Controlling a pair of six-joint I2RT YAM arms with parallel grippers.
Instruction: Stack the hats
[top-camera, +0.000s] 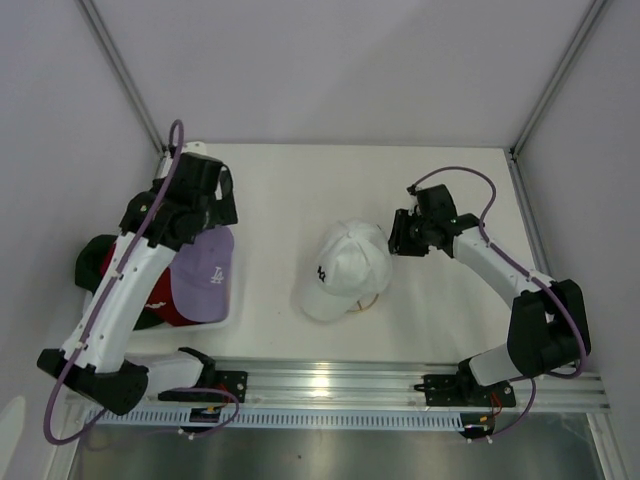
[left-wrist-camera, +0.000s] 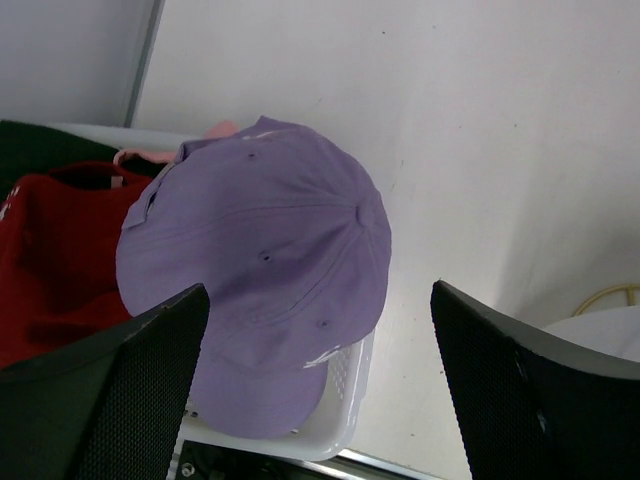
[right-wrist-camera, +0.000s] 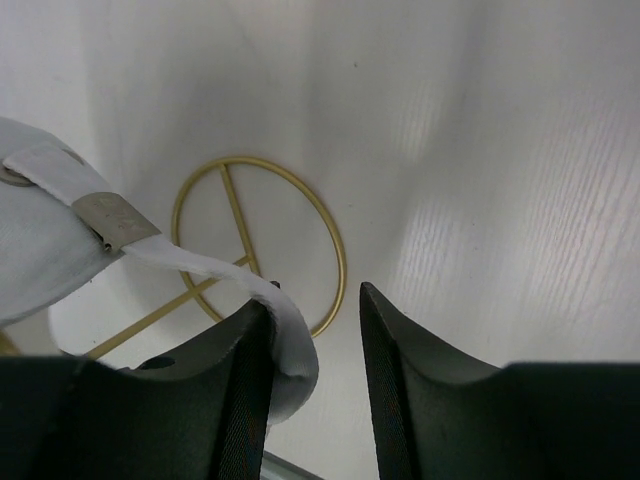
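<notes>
propped on gold wire stand on white table between pale walls: white cap; left tool released, right tool ajar around strap.

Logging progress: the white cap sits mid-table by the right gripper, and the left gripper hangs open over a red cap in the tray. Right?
One error: the left gripper hangs open over the lavender cap, not a red one, as the left wrist view shows. The white cap and right gripper are as stated.

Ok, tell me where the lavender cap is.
Top view, left side: the lavender cap lies in the white tray, overlapping the red cap, under the open left claw.
</notes>
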